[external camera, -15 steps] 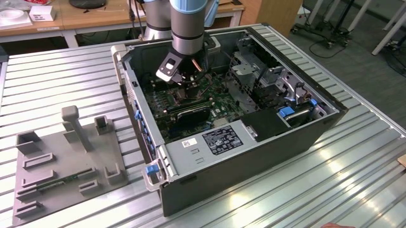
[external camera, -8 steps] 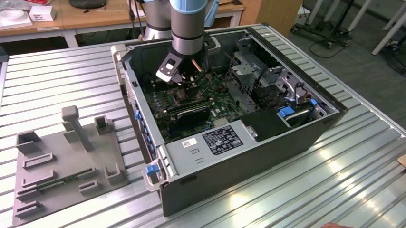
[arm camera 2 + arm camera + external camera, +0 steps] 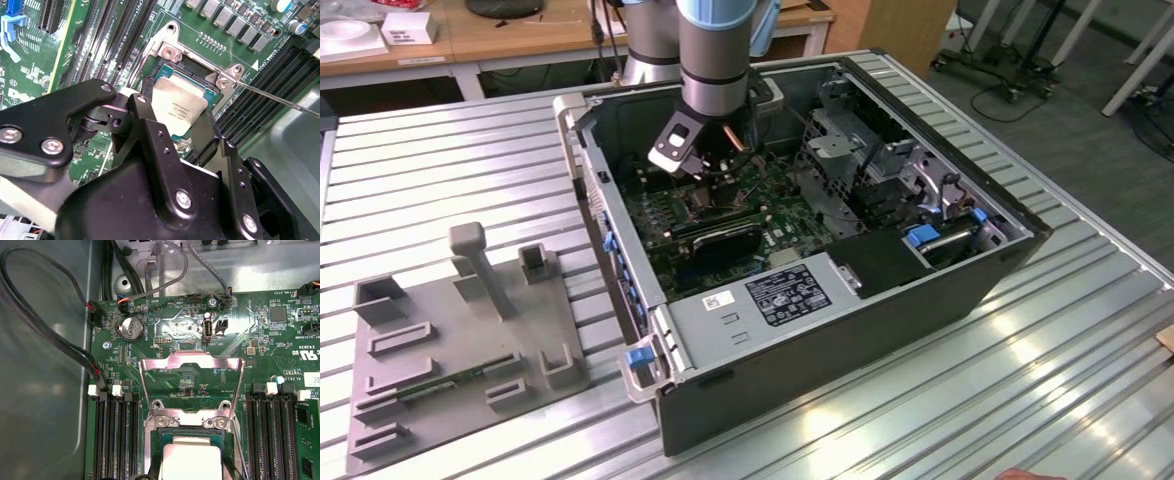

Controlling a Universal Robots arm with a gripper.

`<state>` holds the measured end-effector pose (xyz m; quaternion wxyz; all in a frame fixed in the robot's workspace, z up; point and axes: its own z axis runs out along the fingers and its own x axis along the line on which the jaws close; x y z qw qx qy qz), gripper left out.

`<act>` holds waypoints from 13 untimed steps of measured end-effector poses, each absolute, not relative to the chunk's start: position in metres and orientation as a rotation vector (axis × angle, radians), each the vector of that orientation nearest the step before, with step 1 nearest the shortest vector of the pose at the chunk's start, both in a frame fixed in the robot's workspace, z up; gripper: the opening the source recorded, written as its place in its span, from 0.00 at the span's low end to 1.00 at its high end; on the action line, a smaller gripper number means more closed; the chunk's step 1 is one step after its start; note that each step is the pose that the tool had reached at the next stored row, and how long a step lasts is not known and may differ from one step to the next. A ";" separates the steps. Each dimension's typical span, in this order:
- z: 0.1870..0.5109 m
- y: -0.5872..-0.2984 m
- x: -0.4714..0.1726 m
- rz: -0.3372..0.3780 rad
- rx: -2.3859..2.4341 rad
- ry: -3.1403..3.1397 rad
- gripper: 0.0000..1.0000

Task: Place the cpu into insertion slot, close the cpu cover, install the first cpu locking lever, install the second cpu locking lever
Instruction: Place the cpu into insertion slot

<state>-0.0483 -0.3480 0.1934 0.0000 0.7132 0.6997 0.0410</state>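
The cpu (image 3: 177, 107), a pale silvery square with a green edge, lies flat between the pincer's (image 3: 175, 127) fingertips, down in the insertion slot (image 3: 192, 419), whose silver rim frames it. Just beyond the fingertips the cpu cover (image 3: 210, 359), a thin metal frame with an open middle, is swung back off the slot.

Chip (image 3: 177, 102): one part covered by the gripper (image 3: 176, 117) in the second wrist view, another part cut off at the picture's edge in the first wrist view; arm (image 3: 714, 60): upper length cropped in the exterior view.
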 end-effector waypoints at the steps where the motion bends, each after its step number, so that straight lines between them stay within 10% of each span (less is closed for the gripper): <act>1: 0.193 -0.348 -0.048 0.129 2.241 2.198 0.54; 13: 0.193 -0.348 -0.048 0.129 2.241 2.198 0.54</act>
